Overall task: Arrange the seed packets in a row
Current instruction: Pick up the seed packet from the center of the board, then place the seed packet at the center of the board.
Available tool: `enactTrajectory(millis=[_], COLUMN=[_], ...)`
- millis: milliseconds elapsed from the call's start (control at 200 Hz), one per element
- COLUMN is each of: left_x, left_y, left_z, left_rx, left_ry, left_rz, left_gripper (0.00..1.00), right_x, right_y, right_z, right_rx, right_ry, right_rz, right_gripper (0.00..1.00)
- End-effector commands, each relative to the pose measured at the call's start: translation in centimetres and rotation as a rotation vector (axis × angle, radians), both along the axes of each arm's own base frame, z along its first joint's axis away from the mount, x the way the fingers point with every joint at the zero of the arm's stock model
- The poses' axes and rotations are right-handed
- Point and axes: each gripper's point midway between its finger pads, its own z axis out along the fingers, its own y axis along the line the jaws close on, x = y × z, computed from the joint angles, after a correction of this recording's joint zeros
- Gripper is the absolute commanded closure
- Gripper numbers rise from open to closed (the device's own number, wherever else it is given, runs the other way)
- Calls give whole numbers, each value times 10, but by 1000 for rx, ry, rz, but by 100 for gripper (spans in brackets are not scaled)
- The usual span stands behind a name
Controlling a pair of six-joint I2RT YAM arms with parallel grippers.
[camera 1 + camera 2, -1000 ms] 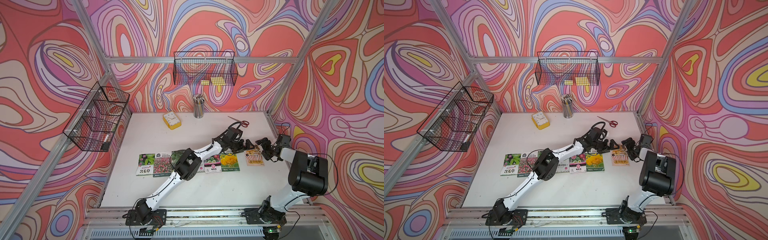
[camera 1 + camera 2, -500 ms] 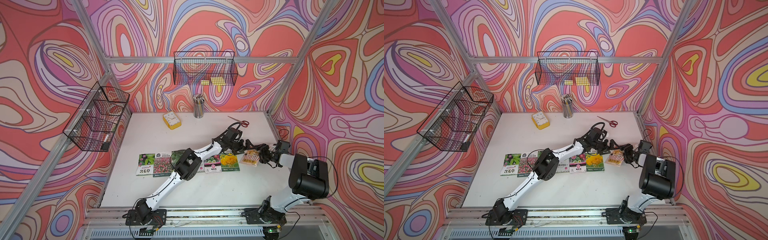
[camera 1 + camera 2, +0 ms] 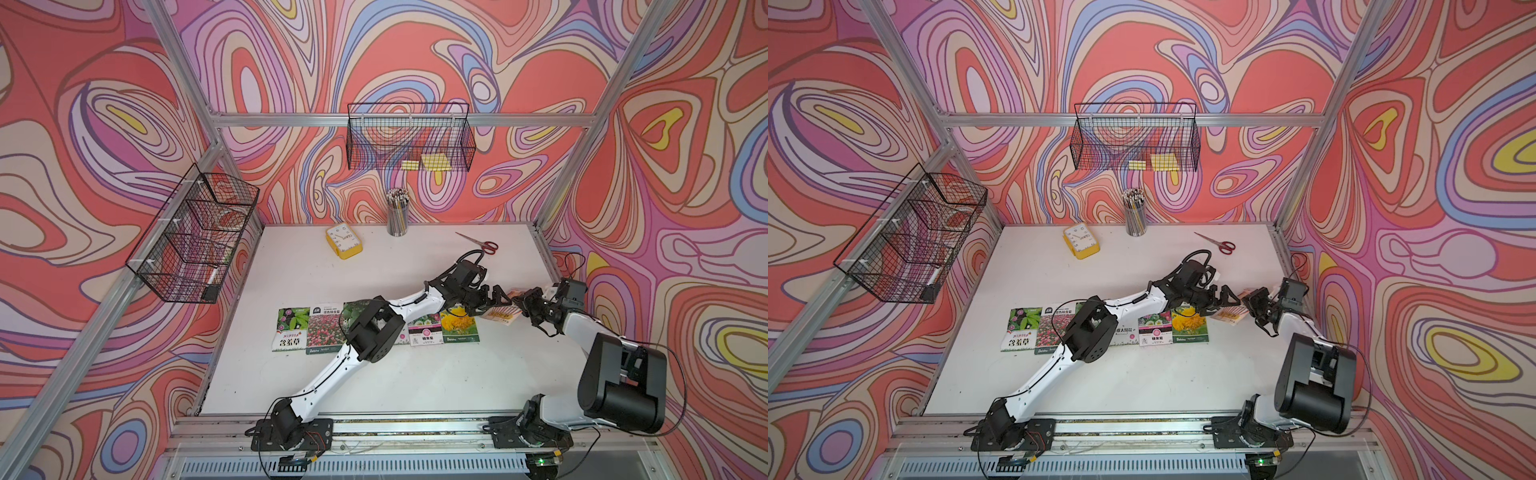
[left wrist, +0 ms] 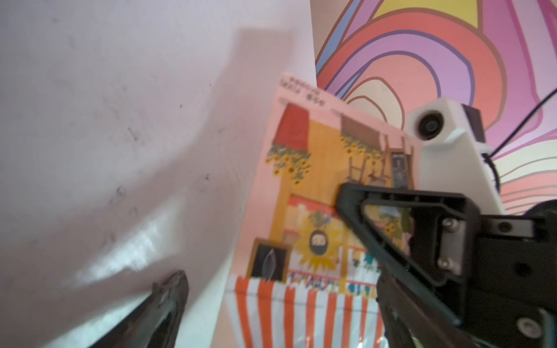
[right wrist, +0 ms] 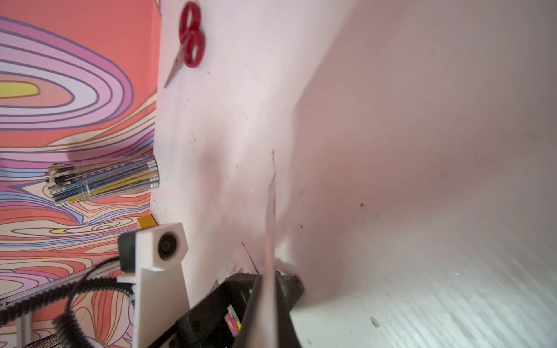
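Observation:
Several seed packets (image 3: 459, 328) (image 3: 1189, 328) lie side by side in a row across the table's middle; my left arm covers part of the row. One more seed packet, with a shop picture and orange stripes (image 3: 500, 314) (image 3: 1228, 314) (image 4: 313, 192), sits tilted just right of the row. My right gripper (image 3: 522, 306) (image 3: 1252, 302) (image 5: 269, 278) is shut on its right edge; the right wrist view shows it edge-on (image 5: 271, 217). My left gripper (image 3: 494, 300) (image 3: 1224, 297) (image 4: 283, 304) hovers open at the packet's left end, its fingers either side of the striped end.
Red-handled scissors (image 3: 484, 244) (image 5: 189, 39) lie at the back right. A cup of pencils (image 3: 397, 216) and a yellow clock (image 3: 343, 241) stand along the back wall. Wire baskets hang on the back wall (image 3: 409, 141) and left wall (image 3: 195, 237).
My right gripper has shut on the shop packet's right edge and risen a little, tipping that edge up. The left gripper has stayed open and almost still.

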Motion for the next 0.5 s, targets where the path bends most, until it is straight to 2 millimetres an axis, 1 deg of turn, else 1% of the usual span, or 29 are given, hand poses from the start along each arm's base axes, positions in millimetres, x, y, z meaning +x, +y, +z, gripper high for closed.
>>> enactTrajectory(millis=[0, 55, 70, 80, 120, 125, 165, 240, 245, 270, 280, 305, 396, 496], left_x=[1, -2, -4, -5, -10, -11, -16, -23, -24, -26, -25, -26, -32, -40], left_y=[19, 32, 36, 38, 47, 49, 56, 66, 67, 70, 70, 74, 78, 76], left_z=[92, 118, 120, 125, 130, 127, 129, 126, 123, 122, 125, 121, 114, 108], left_rx=[-118, -162, -164, -173, -185, -181, -193, -233, -230, -251, -266, -275, -294, -292], left_ry=[-67, -76, -72, -73, -57, -54, -30, 28, 36, 51, 51, 64, 82, 93], left_rz=[16, 39, 46, 50, 70, 71, 95, 146, 151, 173, 182, 204, 237, 253], left_gripper=[1, 1, 1, 1, 1, 1, 1, 1, 1, 1, 1, 1, 1, 1], right_x=[6, 5, 5, 5, 5, 5, 5, 6, 7, 7, 8, 9, 13, 16], right_y=[-16, -21, -21, -21, -20, -20, -17, -11, -10, -5, -3, 2, 23, 39], right_z=[37, 48, 51, 53, 59, 60, 65, 71, 72, 74, 74, 77, 85, 91], right_rx=[-118, -141, -142, -140, -127, -125, -109, -112, -114, -118, -119, -119, -121, -110], right_ry=[-92, -136, -153, -165, -206, -211, -245, -286, -289, -300, -304, -321, -361, -395], right_rz=[-56, -92, -100, -106, -124, -128, -142, -170, -170, -169, -170, -164, -140, -125], right_gripper=[100, 100, 100, 100, 100, 100, 100, 100, 100, 100, 100, 100, 100, 100])
